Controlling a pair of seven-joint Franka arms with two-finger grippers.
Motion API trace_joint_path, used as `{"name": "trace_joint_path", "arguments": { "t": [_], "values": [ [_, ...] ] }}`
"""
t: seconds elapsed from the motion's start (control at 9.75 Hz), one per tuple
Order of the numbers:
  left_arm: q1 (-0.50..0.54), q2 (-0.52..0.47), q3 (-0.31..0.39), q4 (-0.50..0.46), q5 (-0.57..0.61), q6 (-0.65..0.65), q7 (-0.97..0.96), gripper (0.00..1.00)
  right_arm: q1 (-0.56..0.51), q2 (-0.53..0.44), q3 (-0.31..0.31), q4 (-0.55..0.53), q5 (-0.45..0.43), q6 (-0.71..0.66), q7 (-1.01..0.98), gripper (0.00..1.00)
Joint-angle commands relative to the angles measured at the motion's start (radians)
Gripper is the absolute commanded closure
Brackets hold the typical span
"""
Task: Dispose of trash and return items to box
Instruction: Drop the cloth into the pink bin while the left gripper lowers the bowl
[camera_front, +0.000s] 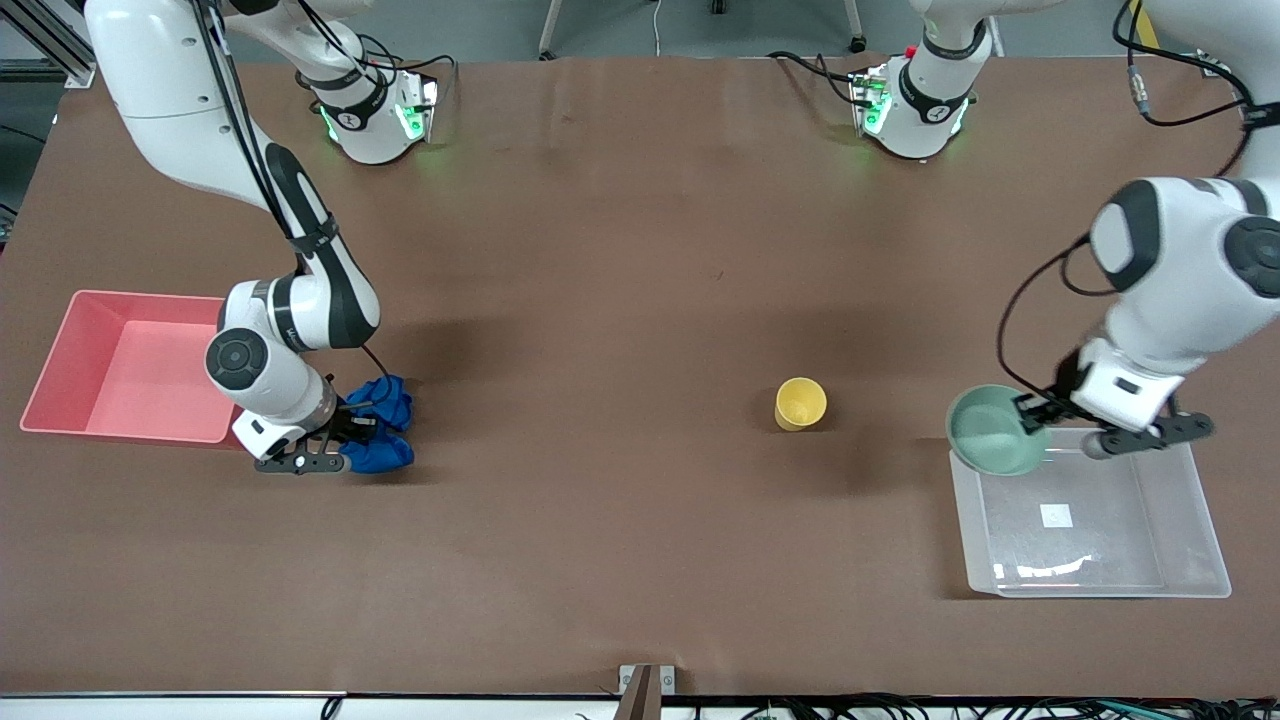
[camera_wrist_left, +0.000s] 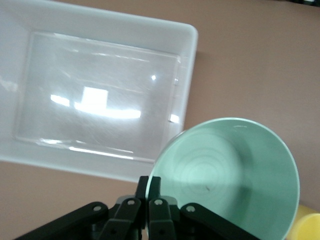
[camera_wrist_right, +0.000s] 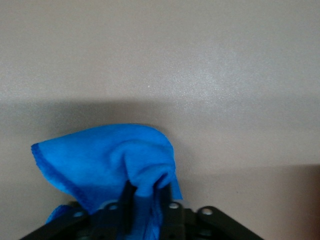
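Observation:
My left gripper (camera_front: 1032, 412) is shut on the rim of the mint-green bowl (camera_front: 995, 430) and holds it tilted over the corner of the clear plastic box (camera_front: 1195, 545). In the left wrist view the bowl (camera_wrist_left: 232, 175) fills the space beside the box (camera_wrist_left: 187, 55), with my left gripper (camera_wrist_left: 150, 182) pinching its rim. My right gripper (camera_front: 352, 428) is closing on the blue cloth wad (camera_front: 385, 430), low at the table beside the pink bin. In the right wrist view the cloth (camera_wrist_right: 107, 162) bulges out from my right gripper (camera_wrist_right: 145, 192). The yellow cup (camera_front: 800, 403) stands on the table.
The pink bin (camera_front: 75, 340) sits at the right arm's end of the table, right next to the right gripper. The yellow cup's edge shows in the left wrist view (camera_wrist_left: 310, 227). A white label (camera_front: 1056, 516) marks the box's bottom.

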Motion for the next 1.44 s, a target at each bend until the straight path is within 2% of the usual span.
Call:
{"name": "trace_joint_path", "arguments": {
  "t": [0.0, 0.21, 0.41, 0.62, 0.92, 1.13, 1.33],
  "values": [
    [0.055, 0.173, 0.0, 0.153, 0.004, -0.013, 0.18, 1.0, -0.002, -0.071, -0.003, -0.02, 0.0, -0.051, 0.001, 0.97],
    [0.104, 0.316, 0.0, 0.286, 0.004, -0.014, 0.358, 1.0, -0.008, -0.11, -0.006, 0.042, -0.001, -0.177, -0.002, 0.97],
    [0.118, 0.41, 0.0, 0.352, 0.005, -0.016, 0.406, 1.0, -0.048, -0.151, -0.009, 0.137, -0.003, -0.347, -0.012, 0.97],
    [0.115, 0.464, 0.0, 0.385, 0.011, -0.016, 0.405, 1.0, -0.12, -0.186, -0.008, 0.194, -0.001, -0.45, -0.112, 0.97],
    [0.112, 0.53, 0.0, 0.389, 0.01, -0.004, 0.402, 0.99, -0.22, -0.245, -0.008, 0.19, -0.003, -0.512, -0.234, 0.97],
    [0.115, 0.576, 0.0, 0.444, 0.011, -0.004, 0.41, 0.99, -0.299, -0.246, -0.008, 0.179, -0.003, -0.513, -0.33, 0.96],
    [0.117, 0.577, 0.0, 0.445, 0.011, -0.004, 0.408, 0.83, -0.368, -0.239, -0.008, 0.147, -0.003, -0.504, -0.368, 0.96]
  ]
}}
